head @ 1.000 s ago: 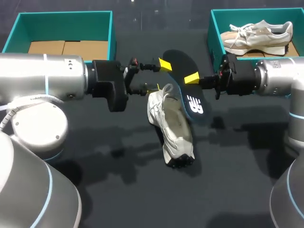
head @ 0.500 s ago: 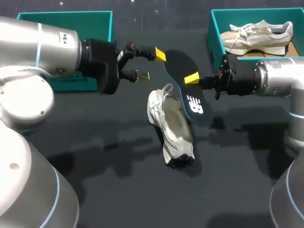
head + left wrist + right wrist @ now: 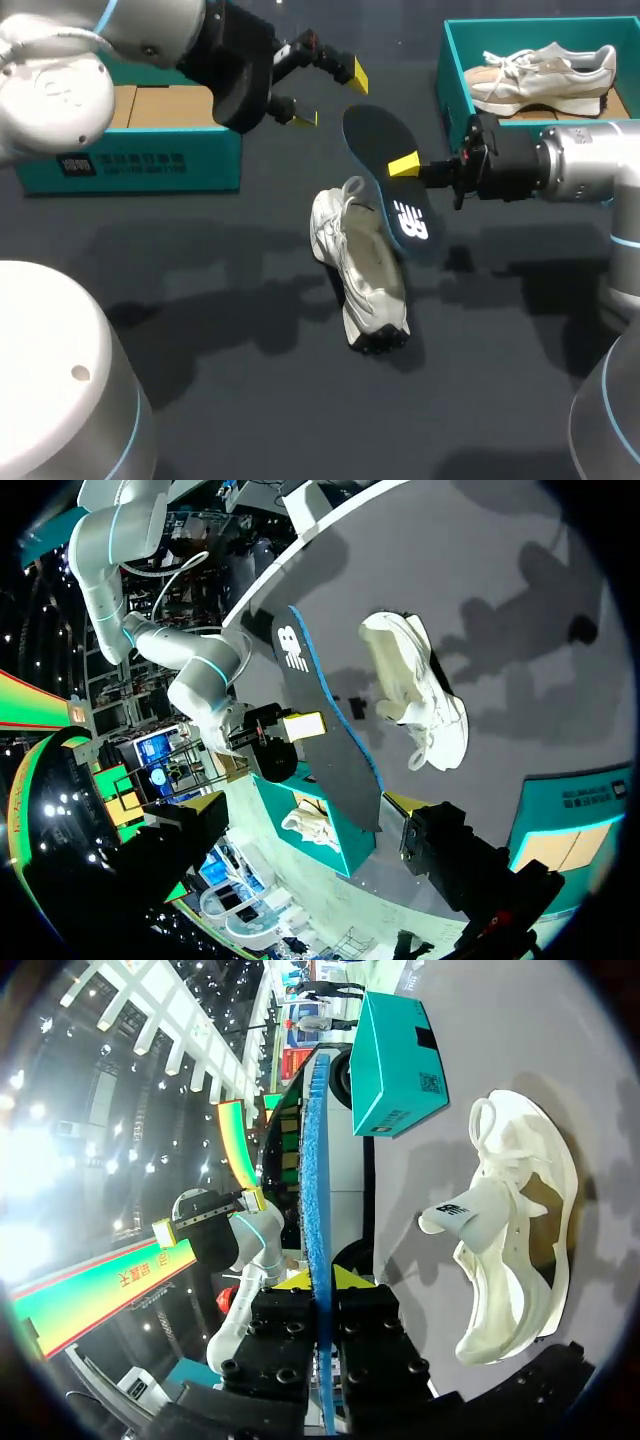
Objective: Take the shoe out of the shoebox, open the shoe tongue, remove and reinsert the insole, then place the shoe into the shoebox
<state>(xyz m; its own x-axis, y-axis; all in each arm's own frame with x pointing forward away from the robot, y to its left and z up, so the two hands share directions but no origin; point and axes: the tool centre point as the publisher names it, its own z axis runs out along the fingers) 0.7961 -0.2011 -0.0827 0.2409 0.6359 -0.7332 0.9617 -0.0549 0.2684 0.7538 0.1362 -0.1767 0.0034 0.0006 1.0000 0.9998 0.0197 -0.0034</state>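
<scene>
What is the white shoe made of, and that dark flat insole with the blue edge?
The white shoe seems soft matte fabric with smoother leather-like panels; its tongue flops and the sides crease. The insole is probably foam under a dark cloth-like top; thin, matte, with a blue edge seen from the right wrist. Looks can't settle it.

The right gripper [image 3: 322, 1280] is pinching the insole [image 3: 316, 1180] from both sides, a yellow tip pressing on each face. The insole is showing edge-on, its blue rim running straight out from the fingers toward twelve o'clock. At about two o'clock from the gripper, the white shoe [image 3: 520, 1250] is lying on the grey table [image 3: 560, 1080], its tongue [image 3: 468, 1212] sticking up out of the opening and its laces hanging loose. The teal shoebox [image 3: 395, 1060] is sitting at one o'clock, beyond the shoe. At ten o'clock, the left gripper [image 3: 207, 1216] is hanging in the air, its yellow tips spread apart and holding nothing.
</scene>
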